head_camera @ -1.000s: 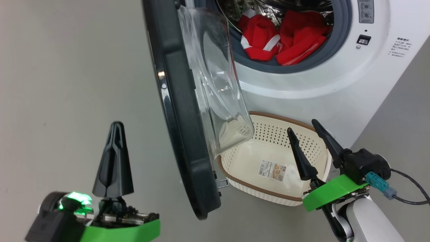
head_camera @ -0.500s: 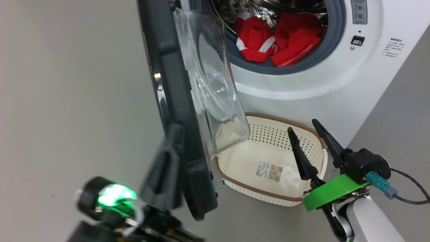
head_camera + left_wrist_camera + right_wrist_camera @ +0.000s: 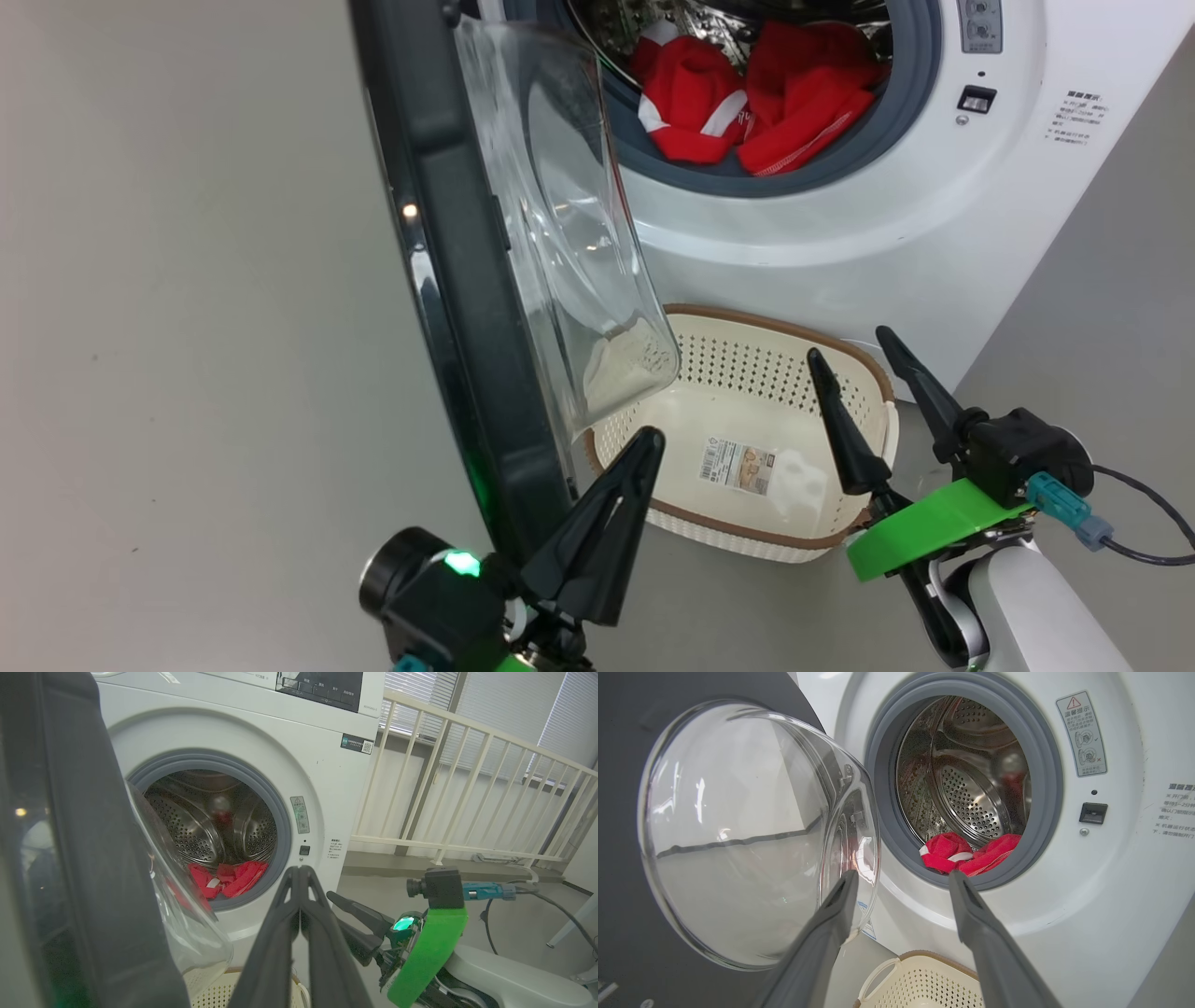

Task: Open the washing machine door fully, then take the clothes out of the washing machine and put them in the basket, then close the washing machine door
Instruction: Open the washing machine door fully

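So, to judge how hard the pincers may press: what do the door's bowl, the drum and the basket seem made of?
Door bowl: clear glass or hard plastic, glossy, see-through, with reflections. Drum: shiny bare metal, likely steel, perforated. Basket: matt cream moulded plastic with punched holes; its brown rim looks woven, probably plastic too.

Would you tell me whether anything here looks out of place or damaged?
Nothing looks damaged or spilled. One oddity: the glass bowl of the washing machine door hangs over one end of the basket, and the red clothes lie against the grey seal.
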Controlling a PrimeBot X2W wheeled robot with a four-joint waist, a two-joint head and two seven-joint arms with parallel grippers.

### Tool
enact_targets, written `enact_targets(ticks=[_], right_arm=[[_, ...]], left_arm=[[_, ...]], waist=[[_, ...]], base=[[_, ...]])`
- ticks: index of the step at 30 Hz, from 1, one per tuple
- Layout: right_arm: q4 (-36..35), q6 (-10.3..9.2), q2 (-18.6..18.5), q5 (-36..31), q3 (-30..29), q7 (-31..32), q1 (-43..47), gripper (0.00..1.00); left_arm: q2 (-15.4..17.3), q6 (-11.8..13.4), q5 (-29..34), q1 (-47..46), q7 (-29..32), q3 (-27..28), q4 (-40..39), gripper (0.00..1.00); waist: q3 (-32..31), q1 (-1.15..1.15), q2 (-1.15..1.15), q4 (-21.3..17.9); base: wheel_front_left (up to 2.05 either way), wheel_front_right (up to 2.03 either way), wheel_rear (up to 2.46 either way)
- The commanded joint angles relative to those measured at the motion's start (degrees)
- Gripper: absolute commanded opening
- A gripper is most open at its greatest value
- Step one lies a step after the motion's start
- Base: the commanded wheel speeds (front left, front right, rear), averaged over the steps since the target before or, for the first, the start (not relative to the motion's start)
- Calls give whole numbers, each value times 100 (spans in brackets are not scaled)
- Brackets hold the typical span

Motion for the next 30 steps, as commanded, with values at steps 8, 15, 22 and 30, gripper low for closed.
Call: enact_targets(ticks=[8,15,22,30], right_arm=[[-170,28,42,-5,28,-36,-193,100],[-168,28,42,-7,25,-36,-202,100],[-241,28,42,-58,15,-37,-240,100],[-281,28,42,-119,38,-37,-236,100]], left_arm=[[65,312,18,-108,277,295,281,0],[111,542,88,-124,343,455,395,0],[115,627,91,-126,251,507,503,0],[156,789,101,-51,201,625,520,0]], waist=[[128,0,0,-24],[181,0,0,22],[237,0,0,148],[247,0,0,378]], base=[[0,0,0],[0,0,0],[0,0,0],[0,0,0]])
